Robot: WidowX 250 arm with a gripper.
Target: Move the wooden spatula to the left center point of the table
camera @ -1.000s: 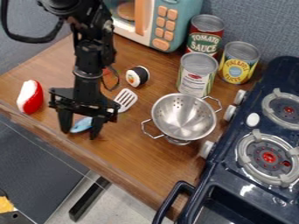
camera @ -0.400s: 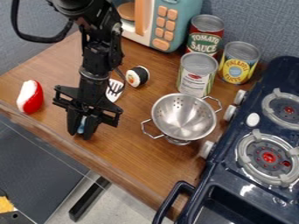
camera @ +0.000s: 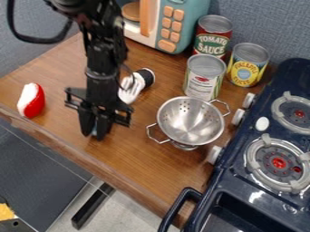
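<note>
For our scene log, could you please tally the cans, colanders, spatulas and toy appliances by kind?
Cans: 3 (red can, yellow can, pale can)
Colanders: 1 (metal colander)
Spatulas: 1 (slotted spatula)
Toy appliances: 2 (microwave, stove)
Total: 7

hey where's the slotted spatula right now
In the camera view, the slotted spatula is left of center, its handle in the gripper and its head beside the toy sushi roll, left of the colander.
</note>
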